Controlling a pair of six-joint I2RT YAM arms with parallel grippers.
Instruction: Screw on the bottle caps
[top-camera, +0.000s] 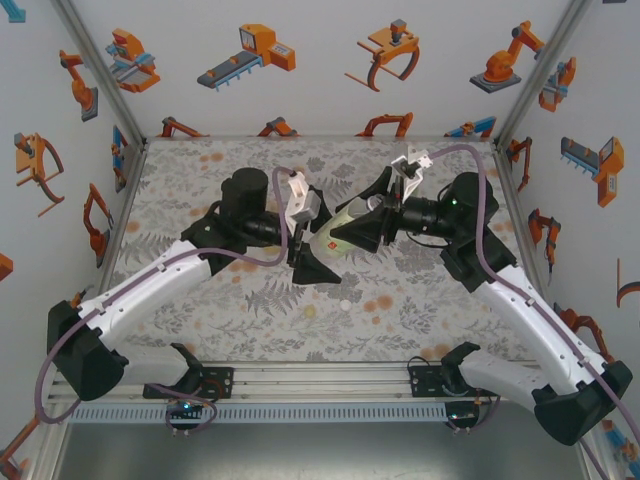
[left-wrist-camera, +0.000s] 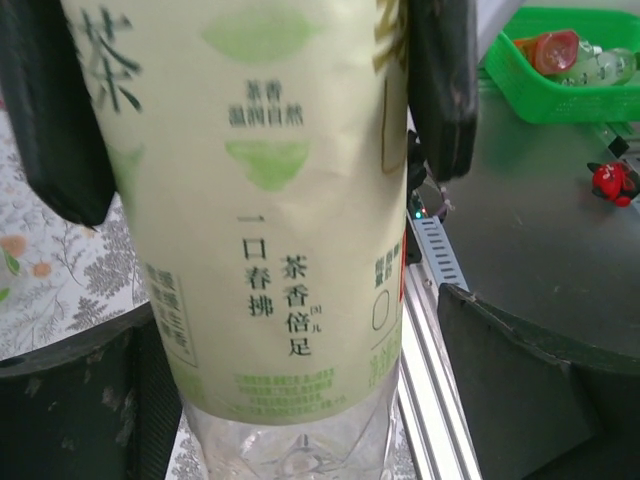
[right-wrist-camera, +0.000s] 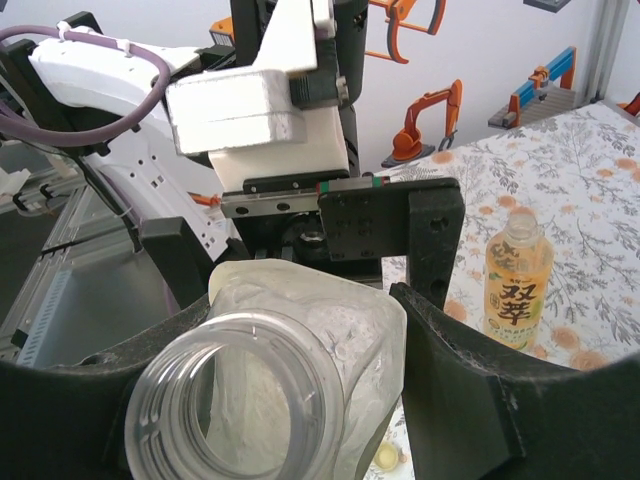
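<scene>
Right gripper (right-wrist-camera: 300, 310): clamped round the shoulder of the pale bottle (left-wrist-camera: 280, 300), holding it up off the table with the mouth pointing at its own wrist camera.
Left gripper (left-wrist-camera: 255, 190): fingers (left-wrist-camera: 50, 120) flank the labelled body of that same bottle, still open, not yet tight against it. They are only bracketing it, not squeezing.
Pale bottle: hanging between the two arms over the middle of the floral table (top-camera: 270, 330), tipped over towards level.
Bottle mouth (right-wrist-camera: 235, 400): wide open, bare thread, nothing on it.
Pale yellow cap (right-wrist-camera: 385, 458): down on the table below the held bottle, well apart from either set of fingers.
Amber bottle (right-wrist-camera: 517, 280): standing upright on the print beyond the grippers, and its neck looks bare too.
Done so far: by my reading, only the pale bottle picked up. Neither of these two bottles carries a cap.
Step in hand: looks like a handover or a steadying hold, with one arm fixing the bottle so the other can go for a cap.
Left to do: free a gripper, pick up the cap, seat it square on the thread and twist it down, then do the same for the amber bottle.
Watch for: the cap is tiny and lies flat on a busy print, so the pick looks like the fiddly part.
</scene>
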